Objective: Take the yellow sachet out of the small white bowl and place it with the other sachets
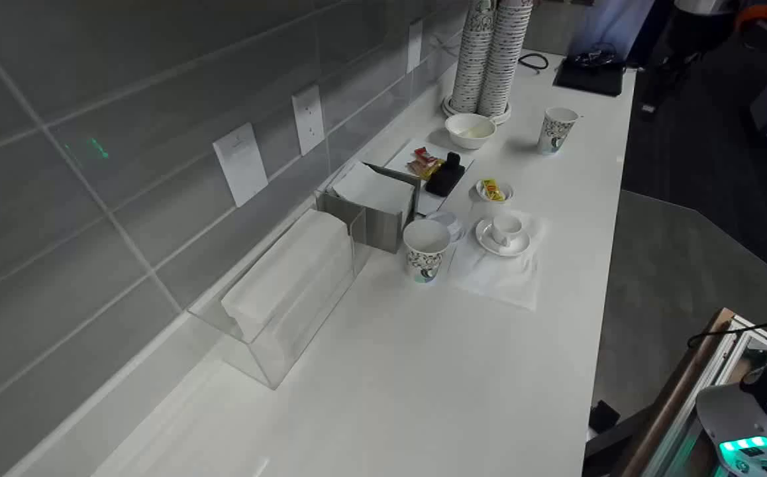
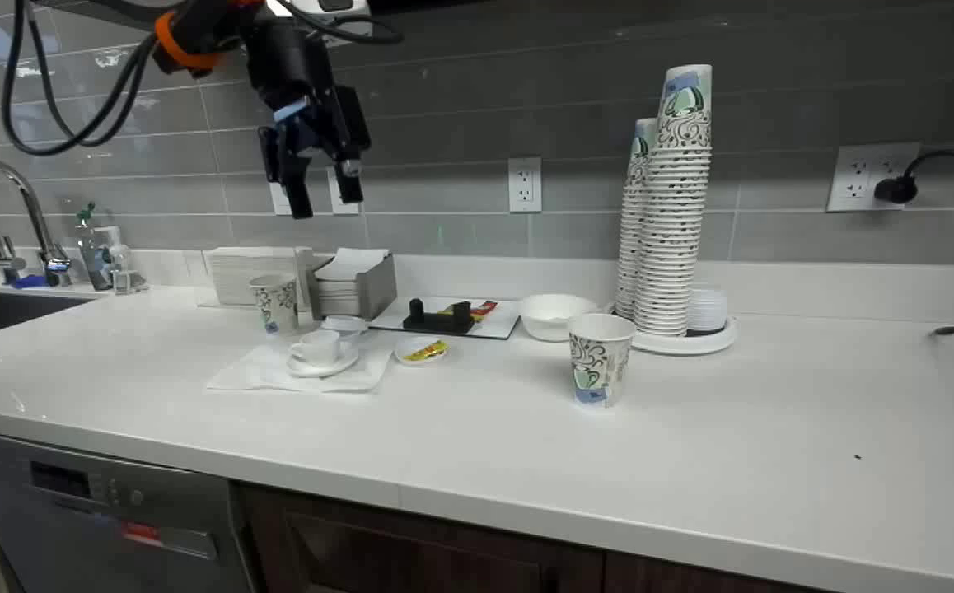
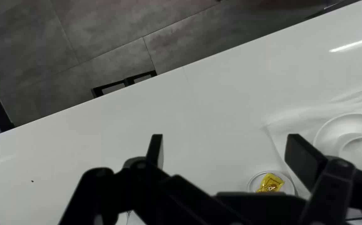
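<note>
Lying well below gripper [image 2: 325,196] | yellow sachet [image 3: 271,182] | in small white bowl [image 3: 289,187]

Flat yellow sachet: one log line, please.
black gripper: open, empty | flat yellow sachet: in small round white bowl | transfer: not done

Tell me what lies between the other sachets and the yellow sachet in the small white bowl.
In an exterior view, a black object on the white tray, then a strip of counter before the small white bowl.
</note>
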{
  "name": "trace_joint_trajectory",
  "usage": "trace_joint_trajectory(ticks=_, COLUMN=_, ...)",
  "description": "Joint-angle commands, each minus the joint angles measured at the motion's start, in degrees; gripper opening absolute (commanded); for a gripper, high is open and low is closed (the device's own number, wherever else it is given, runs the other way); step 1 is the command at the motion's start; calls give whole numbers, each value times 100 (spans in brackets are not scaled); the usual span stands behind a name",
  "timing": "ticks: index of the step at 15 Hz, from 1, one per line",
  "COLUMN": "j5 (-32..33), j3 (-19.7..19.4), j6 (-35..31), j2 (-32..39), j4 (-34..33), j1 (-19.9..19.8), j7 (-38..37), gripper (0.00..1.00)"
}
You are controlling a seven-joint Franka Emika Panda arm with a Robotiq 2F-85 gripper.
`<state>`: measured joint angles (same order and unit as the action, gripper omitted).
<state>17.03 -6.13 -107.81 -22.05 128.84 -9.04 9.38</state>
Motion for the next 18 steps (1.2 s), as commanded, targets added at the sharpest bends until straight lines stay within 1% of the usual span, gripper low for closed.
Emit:
trace_joint_trajectory(ticks=1, j5=21, j3=-59, j6=22, j2=0, j4=-15, j1=71, j7=-18, gripper=100)
trace_joint_trajectory(ticks=10, j5=21, j3=-59, j6=22, j2=0, j4=-15, j1=71, j7=-18, gripper=100)
trace_joint_trajectory(ticks=11, j5=99, j3=-16, j6=-29, j2=109, j4=-31, j1=29, j7=-247, gripper=100)
trace_joint_trajectory(ticks=12, j5=195, j3=37, j6=-251, j2=205, j4=32, j1=-5, j7=-544, gripper=100)
trace_joint_trajectory(ticks=13, j5=123, j3=-6, j6=-710, j2=206, j4=165, j1=39, j7=-593, gripper=100)
trace_joint_trajectory(ticks=14, j5=75, j3=-45, j6=-1335, j2=213, j4=297, j1=72, j7=-632, gripper=100)
trace_joint_trajectory(ticks=17, j5=-224, j3=-57, j6=-2206, j2=527, j4=449, j1=107, j7=-791, gripper=100)
trace_joint_trajectory(ticks=18, j5=-322, j3=-60, j6=-2681, j2=652, j4=525, j1=88, j7=-1017, gripper=100)
